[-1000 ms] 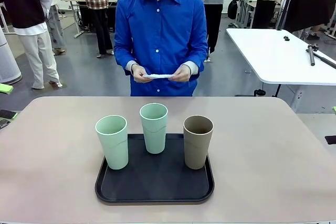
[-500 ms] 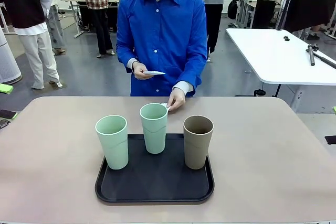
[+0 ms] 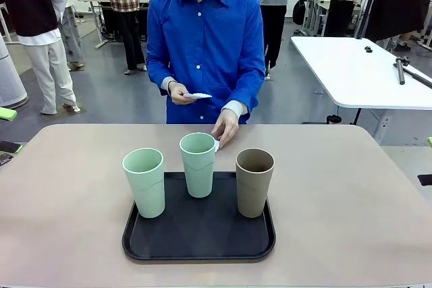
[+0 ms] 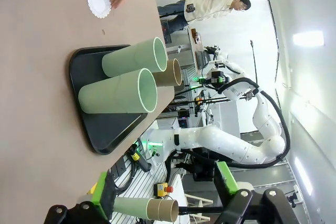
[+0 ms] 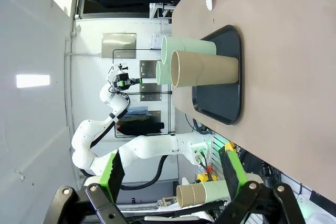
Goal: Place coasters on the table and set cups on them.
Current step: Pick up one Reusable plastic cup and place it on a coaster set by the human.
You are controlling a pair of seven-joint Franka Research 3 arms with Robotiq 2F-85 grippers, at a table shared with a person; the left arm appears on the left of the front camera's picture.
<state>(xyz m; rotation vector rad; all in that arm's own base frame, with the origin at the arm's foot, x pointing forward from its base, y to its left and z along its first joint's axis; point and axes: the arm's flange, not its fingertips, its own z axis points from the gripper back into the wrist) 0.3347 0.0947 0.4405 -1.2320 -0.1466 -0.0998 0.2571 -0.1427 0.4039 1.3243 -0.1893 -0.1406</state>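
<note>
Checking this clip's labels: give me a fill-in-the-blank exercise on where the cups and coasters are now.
1. The three cups stand upright on a black ____.
2. The person's hand sets a white ____ on the table beyond the cups.
3. The left gripper and right gripper are both ____.
Missing words: tray; coaster; open.

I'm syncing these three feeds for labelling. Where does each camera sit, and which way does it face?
Front view: between the arms, facing the person's hand beyond the cups.
Left wrist view: rolled sideways, along the open left gripper toward the tray.
Right wrist view: likewise, along the open right gripper.
Wrist views share cups, tray, coaster.
</note>
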